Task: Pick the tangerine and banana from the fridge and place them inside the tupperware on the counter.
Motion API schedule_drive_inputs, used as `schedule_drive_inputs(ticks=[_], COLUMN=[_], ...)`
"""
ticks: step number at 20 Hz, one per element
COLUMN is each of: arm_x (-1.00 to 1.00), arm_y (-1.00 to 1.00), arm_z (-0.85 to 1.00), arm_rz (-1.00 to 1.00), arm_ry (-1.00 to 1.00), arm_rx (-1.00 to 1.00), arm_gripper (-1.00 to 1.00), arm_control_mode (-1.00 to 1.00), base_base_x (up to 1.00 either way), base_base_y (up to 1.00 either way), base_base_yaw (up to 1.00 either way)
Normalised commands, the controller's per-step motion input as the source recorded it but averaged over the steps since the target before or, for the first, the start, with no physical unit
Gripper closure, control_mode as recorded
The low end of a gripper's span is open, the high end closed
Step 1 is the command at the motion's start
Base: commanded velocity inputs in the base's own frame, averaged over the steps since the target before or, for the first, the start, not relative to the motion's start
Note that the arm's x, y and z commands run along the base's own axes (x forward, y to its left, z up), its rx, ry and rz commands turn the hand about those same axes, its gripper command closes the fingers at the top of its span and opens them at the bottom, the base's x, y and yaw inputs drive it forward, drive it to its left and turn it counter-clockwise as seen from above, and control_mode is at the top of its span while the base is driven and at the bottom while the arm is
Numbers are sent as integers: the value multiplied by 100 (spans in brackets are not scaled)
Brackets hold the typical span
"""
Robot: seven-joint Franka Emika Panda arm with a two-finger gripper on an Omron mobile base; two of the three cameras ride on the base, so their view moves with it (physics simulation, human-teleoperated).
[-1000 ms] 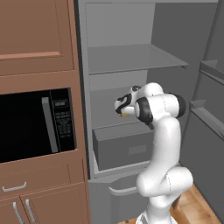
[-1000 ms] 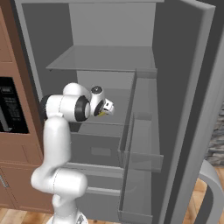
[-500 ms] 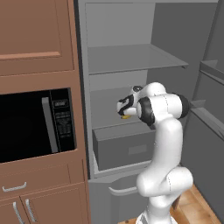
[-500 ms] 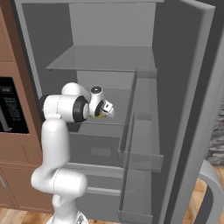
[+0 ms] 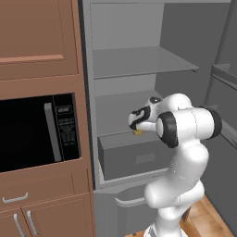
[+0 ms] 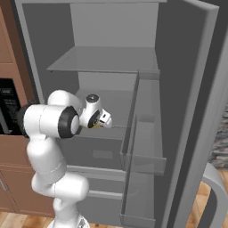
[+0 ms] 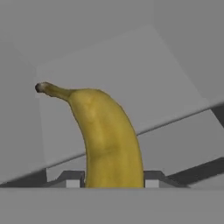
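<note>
One fruit in grip: hand (image 5: 137,127) clenched on banana (image 7: 105,140), yellow tip showing between fingers above front edge of grey drawer (image 5: 134,155), inside fridge (image 5: 139,65). In hand view, banana rises from between finger pads (image 7: 70,179), stem end pointing up-left over middle shelf (image 7: 109,87). Banana not yet out of fridge. Tangerine, container and surface not seen from here. Judged progress: early; first pick made. Left: carry banana out to container, then fetch and place tangerine.
</note>
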Motion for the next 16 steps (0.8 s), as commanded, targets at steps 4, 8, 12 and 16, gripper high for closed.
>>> schedule_drive_inputs(ticks=[4,8,12,16], arm_x=[-100,-100,-100,-98], arm_y=[0,0,0,0], arm_z=[71,87,88,79], arm_rz=[10,11,10,5], arm_ry=[0,6,20,23], arm_rx=[0,0,0,0], arm_gripper=[100,100,100,100], arm_control_mode=[-100,-100,-100,-100], base_base_x=[0,0,0,0], base_base_y=[0,0,0,0], base_base_yaw=[0,0,0,0])
